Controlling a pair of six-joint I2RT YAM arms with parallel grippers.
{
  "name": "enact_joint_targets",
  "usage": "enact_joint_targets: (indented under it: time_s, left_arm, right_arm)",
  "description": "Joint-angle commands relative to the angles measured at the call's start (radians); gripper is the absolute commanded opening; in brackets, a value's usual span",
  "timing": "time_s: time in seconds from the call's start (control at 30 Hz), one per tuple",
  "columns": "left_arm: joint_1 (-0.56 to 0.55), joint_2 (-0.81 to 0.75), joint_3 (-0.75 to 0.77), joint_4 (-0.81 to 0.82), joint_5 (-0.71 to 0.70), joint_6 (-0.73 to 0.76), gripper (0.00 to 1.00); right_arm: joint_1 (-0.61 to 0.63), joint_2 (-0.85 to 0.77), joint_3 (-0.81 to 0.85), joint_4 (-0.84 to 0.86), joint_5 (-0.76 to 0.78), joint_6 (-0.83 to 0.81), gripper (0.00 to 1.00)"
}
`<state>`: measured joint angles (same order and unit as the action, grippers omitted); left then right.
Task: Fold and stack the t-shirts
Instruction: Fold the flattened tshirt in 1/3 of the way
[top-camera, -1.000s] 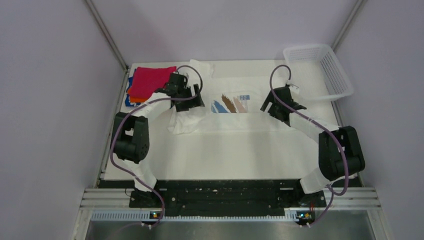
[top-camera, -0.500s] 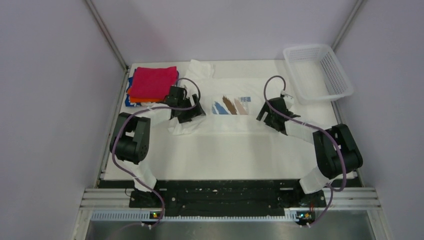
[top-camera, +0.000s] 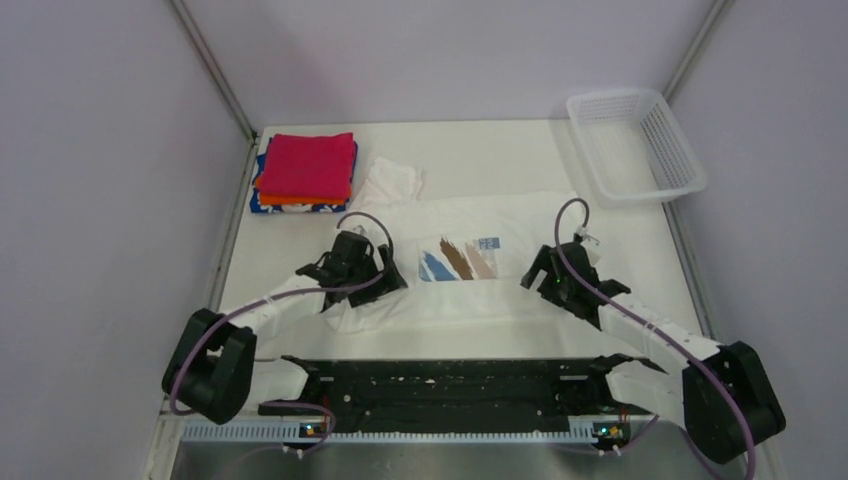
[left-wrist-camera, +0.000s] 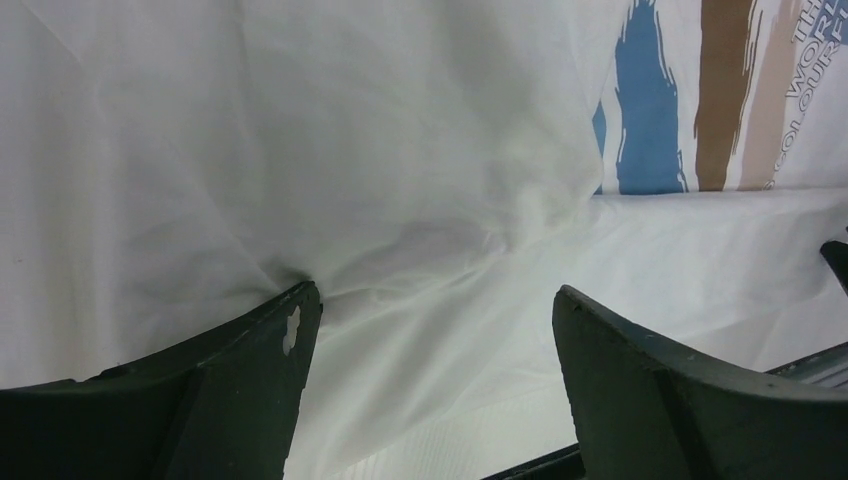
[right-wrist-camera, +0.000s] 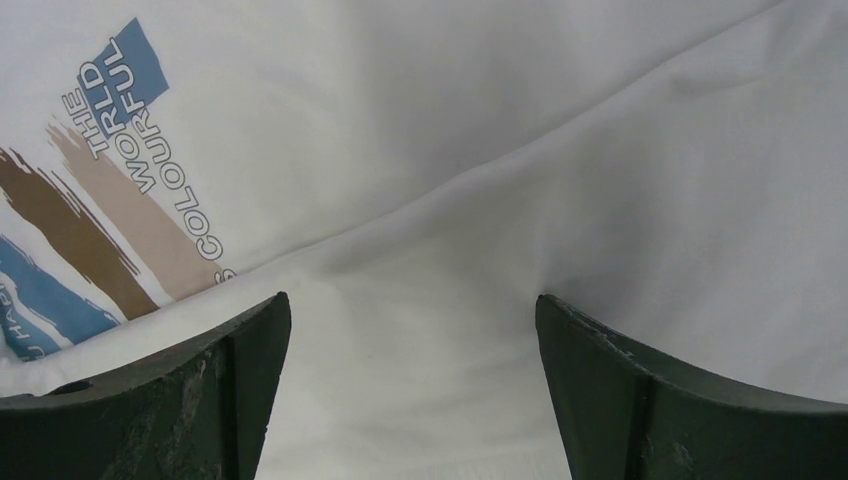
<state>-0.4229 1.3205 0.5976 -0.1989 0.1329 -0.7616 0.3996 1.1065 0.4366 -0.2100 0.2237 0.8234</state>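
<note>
White cotton t-shirt with blue and brown brush-stroke stripes (top-camera: 500, 215): spread on the worktop (top-camera: 480, 150).
Folded magenta-red, orange and blue t-shirts (top-camera: 306, 165): stacked beyond its left sleeve.
Left gripper (left-wrist-camera: 435, 300): jaws apart on its left half.
Right gripper (right-wrist-camera: 412, 305): jaws apart on its right half.

Wide-spread left claw (left-wrist-camera: 435, 297) over rumpled white t-shirt (left-wrist-camera: 300, 150), blue-brown stripes (left-wrist-camera: 650, 120) upper right.

A white plastic mesh basket (top-camera: 672, 148) is sitting upright at the far right corner of the white counter (top-camera: 480, 150), its open top facing up. Pale lilac walls (top-camera: 100, 200) are enclosing the counter on three sides. A black base plate (top-camera: 450, 385) and an aluminium rail (top-camera: 200, 400) are running along the near edge.
</note>
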Motion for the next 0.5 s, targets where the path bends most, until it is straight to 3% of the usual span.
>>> enact_joint_targets:
  time_s: [0.0,0.23,0.47]
  left_arm:
    - [-0.078,-0.124,-0.097,-0.211,-0.121,-0.129,0.91]
    - [-0.118,-0.272,-0.161,-0.292,-0.252,-0.209,0.92]
    - [-0.118,-0.221,-0.103,-0.254,-0.280,-0.186,0.92]
  right_arm:
    - [0.061,-0.093,-0.058,-0.271,-0.065,0.078,0.91]
    - [0.094,-0.260,-0.097,-0.410,-0.058,0.148,0.91]
    - [0.109,-0.321,-0.111,-0.431,-0.078,0.174,0.91]
